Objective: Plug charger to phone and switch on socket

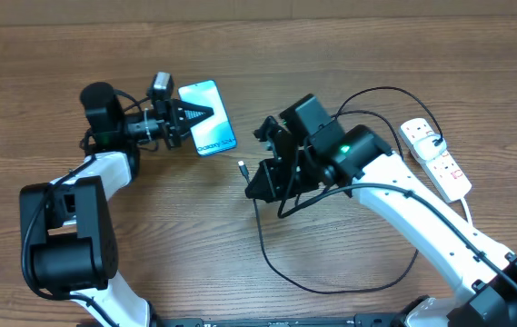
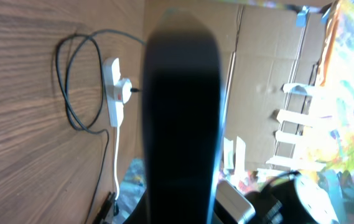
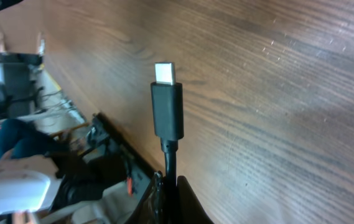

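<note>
My left gripper [image 1: 200, 113] is shut on the phone [image 1: 214, 130], a light blue-screened smartphone with dark text near its lower end, held at the table's back left. In the left wrist view the phone [image 2: 180, 112] is a dark slab running up between the jaws. My right gripper [image 1: 254, 180] is shut on the charger cable just behind its black connector [image 1: 241, 167], which points toward the phone and is apart from it. The right wrist view shows the connector [image 3: 167, 109] with its silver tip, above the wood. The white socket [image 1: 437, 158] lies at the far right.
The thin black charger cable [image 1: 331, 289] loops across the front of the table and arcs back to the socket. The socket also shows in the left wrist view [image 2: 114, 87], with a plug and a white cord. Cardboard stands beyond the table's far edge.
</note>
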